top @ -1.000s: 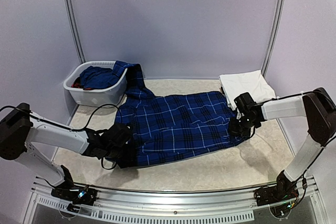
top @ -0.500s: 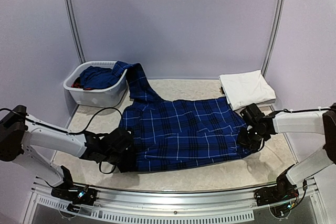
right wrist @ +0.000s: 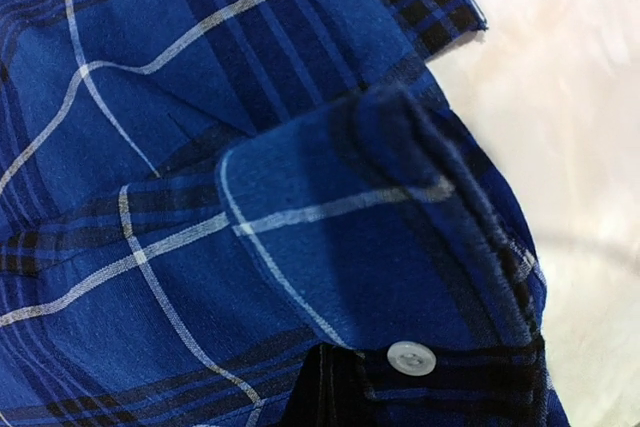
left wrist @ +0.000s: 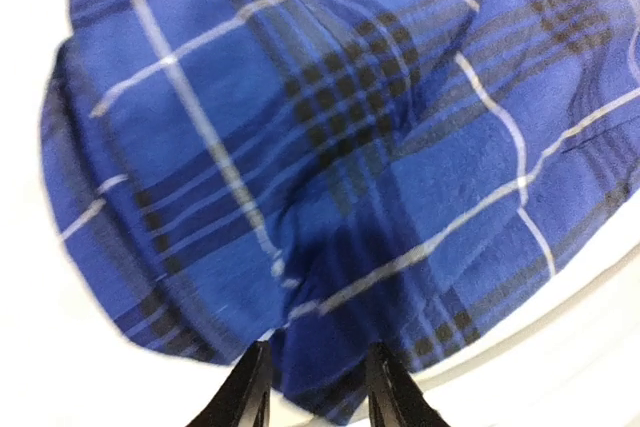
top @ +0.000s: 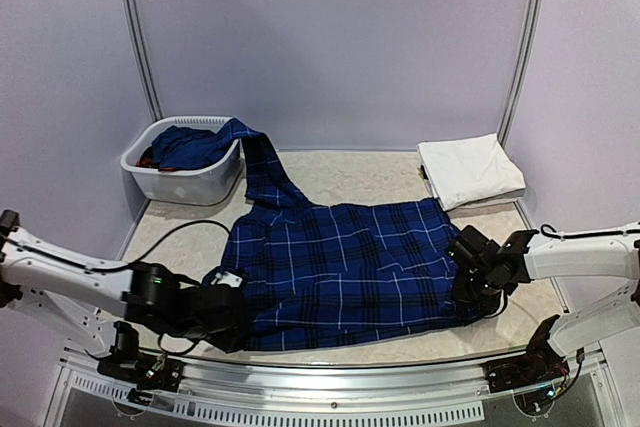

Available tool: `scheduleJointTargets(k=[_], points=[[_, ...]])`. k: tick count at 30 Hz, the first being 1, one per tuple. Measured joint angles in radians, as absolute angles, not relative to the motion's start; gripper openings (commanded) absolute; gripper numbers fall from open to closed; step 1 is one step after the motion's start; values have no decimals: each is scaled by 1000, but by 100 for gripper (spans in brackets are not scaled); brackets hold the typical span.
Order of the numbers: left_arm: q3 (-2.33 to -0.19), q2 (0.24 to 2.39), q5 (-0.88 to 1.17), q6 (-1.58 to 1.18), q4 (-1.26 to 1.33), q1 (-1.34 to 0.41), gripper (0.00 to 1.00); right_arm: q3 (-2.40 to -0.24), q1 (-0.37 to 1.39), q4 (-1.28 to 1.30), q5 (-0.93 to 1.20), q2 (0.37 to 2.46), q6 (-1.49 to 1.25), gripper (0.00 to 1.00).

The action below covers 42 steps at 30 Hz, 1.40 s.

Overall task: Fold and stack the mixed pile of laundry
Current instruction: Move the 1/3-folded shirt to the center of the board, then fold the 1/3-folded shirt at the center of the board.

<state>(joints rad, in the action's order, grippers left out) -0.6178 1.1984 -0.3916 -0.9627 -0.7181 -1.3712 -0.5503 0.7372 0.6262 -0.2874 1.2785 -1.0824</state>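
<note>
Far left, rear: white oval basket [top: 150, 179] on the table [top: 350, 172], holding a solid blue piece [top: 185, 147] and a bit of red [top: 146, 159] at its left rim. One sleeve [top: 255, 152] of the plaid shirt lies over the basket's right rim, tying shirt and basket together.

The left arm's own black cable [top: 180, 227] loops above the table in front of the basket.

Left hand [top: 232, 312], low at the near edge: partly open over a bunched fold at the shirt's left corner; the wrist view shows cloth filling the gap between its fingers [left wrist: 250, 392].

Centre: navy plaid shirt [top: 340, 267] spread flat, wrinkled, reaching from hand to hand.

Right hand [top: 465, 282]: clamped tight on the shirt's right edge, just by a white button [right wrist: 411, 358].

Rear right: white trousers [top: 470, 169], folded, apart from the shirt.
</note>
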Motion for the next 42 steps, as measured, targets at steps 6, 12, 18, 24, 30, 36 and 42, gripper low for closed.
scheduleJointTargets(k=[6,12,18,24,30,36,42], points=[[-649,1019,-482,-970,-852,-1381,46,-607,765,756,-332,1242,-1116,1],[-826,957,-634,-834,-910,-1240,67,-863,765,844,-445,1193,-1036,17],[-859,933,-663,-622,-761,-931,73,-1162,663,837,-460,1335,-861,23],[-868,1142,-403,-452,-534,-612,75,-1329,600,814,-425,1565,-733,40],[-929,1504,-181,-356,-358,-500,76,-1427,587,780,-341,1721,-635,60],[-1065,1739,-112,-314,-280,-483,74,-1461,582,754,-304,1769,-554,59],[-1187,1858,-134,-290,-280,-478,67,-1449,581,738,-301,1771,-527,58]])
